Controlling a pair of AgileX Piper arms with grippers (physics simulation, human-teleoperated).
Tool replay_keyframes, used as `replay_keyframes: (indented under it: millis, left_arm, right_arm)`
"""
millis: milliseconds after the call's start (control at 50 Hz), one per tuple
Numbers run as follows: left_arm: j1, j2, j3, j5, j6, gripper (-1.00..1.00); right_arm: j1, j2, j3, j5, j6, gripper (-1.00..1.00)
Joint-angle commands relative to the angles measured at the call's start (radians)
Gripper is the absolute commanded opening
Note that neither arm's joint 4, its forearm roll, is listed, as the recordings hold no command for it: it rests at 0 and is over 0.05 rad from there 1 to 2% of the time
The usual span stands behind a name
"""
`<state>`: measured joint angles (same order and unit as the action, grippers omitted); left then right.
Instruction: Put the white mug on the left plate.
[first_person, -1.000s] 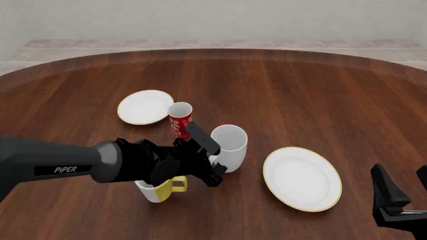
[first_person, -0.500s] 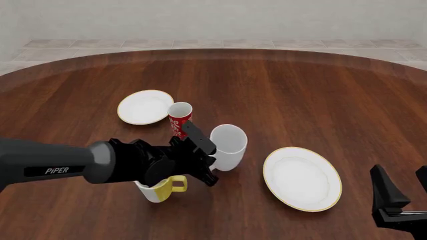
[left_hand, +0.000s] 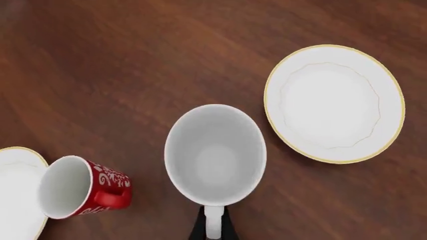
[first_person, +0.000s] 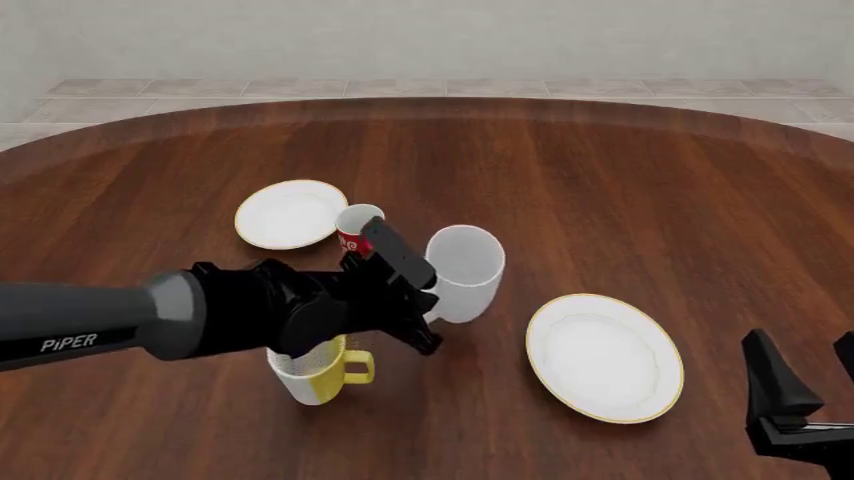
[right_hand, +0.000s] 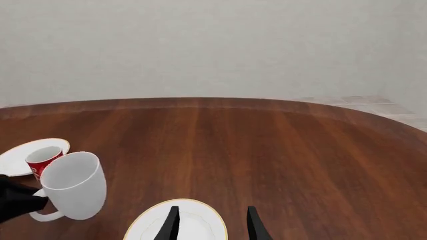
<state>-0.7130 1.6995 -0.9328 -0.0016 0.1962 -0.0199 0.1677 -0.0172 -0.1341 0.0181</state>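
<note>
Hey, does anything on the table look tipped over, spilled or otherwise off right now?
Only the white mug: it tilts, held by its handle in the left pincer. The red cup stands upright and nothing has spilled.

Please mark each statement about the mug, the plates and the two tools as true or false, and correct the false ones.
1. The left tool grips the white mug by its handle. True.
2. The white mug lies on its side. False: it is roughly upright, opening up.
3. The white mug already rests on the left plate. False: that plate holds nothing.
4. The right tool is open and holds nothing. True.
5. A red cup stands beside the left plate. True.
</note>
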Motion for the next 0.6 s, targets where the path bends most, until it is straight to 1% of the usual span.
replay_keyframes:
  millis: [20, 260, 400, 520, 600]
  left_arm:
    - [-0.018, -0.08, -0.06, 0.07, -0.005, -1.0]
    - [-0.002, -0.153, -0.123, 0.131, 0.009, -1.0]
    - [0.033, -0.201, -0.184, 0.178, 0.029, -1.0]
    - [0.064, -0.215, -0.23, 0.206, 0.017, -1.0]
    - [0.076, -0.23, -0.244, 0.213, 0.026, -1.0]
  right_arm:
    - [-0.001, -0.004, -0.001, 0.004, 0.002, 1.0]
    - [-0.001, -0.007, 0.006, -0.001, 0.004, 1.0]
    - [-0.001, -0.003, 0.0, 0.002, 0.003, 1.0]
    - [-0.001, -0.005, -0.002, 0.005, 0.002, 1.0]
    - [-0.001, -0.006, 0.003, 0.001, 0.002, 1.0]
